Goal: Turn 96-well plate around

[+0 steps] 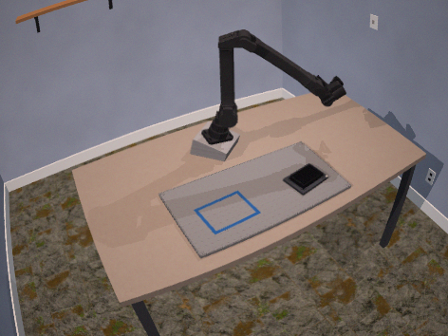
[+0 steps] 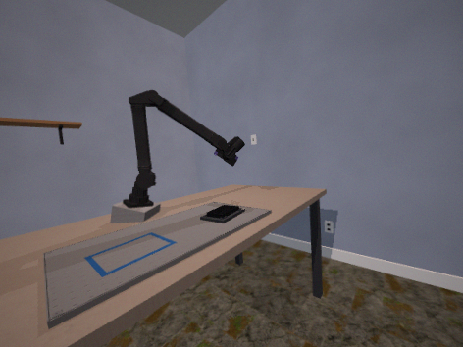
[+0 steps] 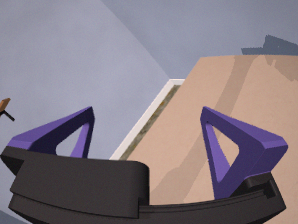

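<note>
A black 96-well plate [image 1: 307, 177] sits in the dark plate nest N1 [image 1: 306, 179] at the right end of the grey deck [image 1: 255, 196]; it also shows in the exterior view [image 2: 223, 212]. The cut corner is too small to make out. The bench spot B1 [image 1: 227, 212] is a blue taped outline on the left part of the deck, empty. My gripper [image 1: 335, 93] hangs high in the air, behind and above the nest, well clear of the plate. Its purple fingers stand wide open with nothing between them. The wrist view shows table top and wall.
The arm's base [image 1: 215, 142] stands on a grey block behind the deck. The table's right edge [image 1: 403, 138] lies close beyond the nest. A wooden shelf [image 1: 52, 9] is on the far wall.
</note>
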`<state>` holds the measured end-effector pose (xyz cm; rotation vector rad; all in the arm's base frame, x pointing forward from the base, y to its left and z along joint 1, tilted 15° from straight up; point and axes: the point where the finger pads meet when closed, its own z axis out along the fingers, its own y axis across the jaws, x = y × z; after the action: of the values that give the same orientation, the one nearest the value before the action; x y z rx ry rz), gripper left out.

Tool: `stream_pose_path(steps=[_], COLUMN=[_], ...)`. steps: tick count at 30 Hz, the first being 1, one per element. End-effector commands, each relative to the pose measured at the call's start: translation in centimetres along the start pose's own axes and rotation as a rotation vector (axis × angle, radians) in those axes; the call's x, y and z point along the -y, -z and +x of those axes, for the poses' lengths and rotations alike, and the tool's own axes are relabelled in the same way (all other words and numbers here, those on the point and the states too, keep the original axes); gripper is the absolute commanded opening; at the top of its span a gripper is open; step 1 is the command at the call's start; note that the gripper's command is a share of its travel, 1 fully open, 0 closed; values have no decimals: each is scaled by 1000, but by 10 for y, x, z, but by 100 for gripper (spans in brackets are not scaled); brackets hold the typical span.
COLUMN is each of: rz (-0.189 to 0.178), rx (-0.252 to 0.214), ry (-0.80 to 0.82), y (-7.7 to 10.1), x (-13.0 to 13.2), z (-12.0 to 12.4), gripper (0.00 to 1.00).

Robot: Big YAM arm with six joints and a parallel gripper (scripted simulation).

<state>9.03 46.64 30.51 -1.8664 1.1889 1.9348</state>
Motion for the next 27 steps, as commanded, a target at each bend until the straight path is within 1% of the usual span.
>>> stream_pose_path(steps=[1,3,4,5,6,7,8,9,10,11,13,14,16,17,18,20,21,22,23,24,25,26,27], rz=[79,143,163,163,197,226,257,274,277,270,270,304,368,387,386,380,414,440,472,485,489,522,553], rx=[11,-6,-6,-5,-8,-26,-36,-41,-36,-34,-34,-55,-76,-74,-76,-76,-95,-117,-127,-134,-130,-140,-154], ry=[96,80,95,101,129,97,96,99,118,118,118,94,111,140,134,131,125,103,121,123,138,164,174], y=[19,24,28,30,36,38,41,45,48,51,51,55,63,68,71,78,82,85,90,94,99,105,109], x=[-1,7,10,26,21,21,24,28,43,46,46,40,43,46,61,67,71,65,63,65,81,76,73], z=[-27,-12,-18,-27,-34,-11,-7,-6,-22,-20,-20,1,1,-13,-14,-10,-4,16,12,13,0,-8,-8], gripper=[100,100,100,100,100,100,100,100,100,100,100,100,100,100,100,100,100,100,100,100,100,100,100])
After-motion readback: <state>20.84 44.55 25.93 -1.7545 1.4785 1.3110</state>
